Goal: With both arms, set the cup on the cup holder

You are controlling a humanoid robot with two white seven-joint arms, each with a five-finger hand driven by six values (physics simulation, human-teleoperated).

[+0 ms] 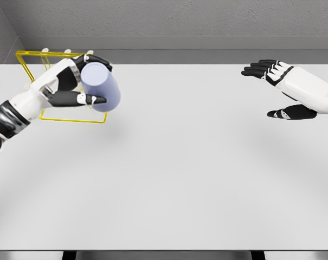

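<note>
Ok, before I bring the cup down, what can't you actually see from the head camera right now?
- Yellow wire cup holder: its middle is hidden behind the left hand and the pale blue cylindrical cup.
- Whether the cup touches the holder: cannot tell, single view from above.
- Cup's open end: faces away, unseen.
- Right hand: its arm is cut off by the right edge.

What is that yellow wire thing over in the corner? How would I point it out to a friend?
Start at the white table and look to its far left corner. There the left hand holds a pale lilac-blue cup, and behind them sits the cup holder. It is the only thin yellow wire frame in the scene; everything else is white, black, grey or lilac-blue.
</note>
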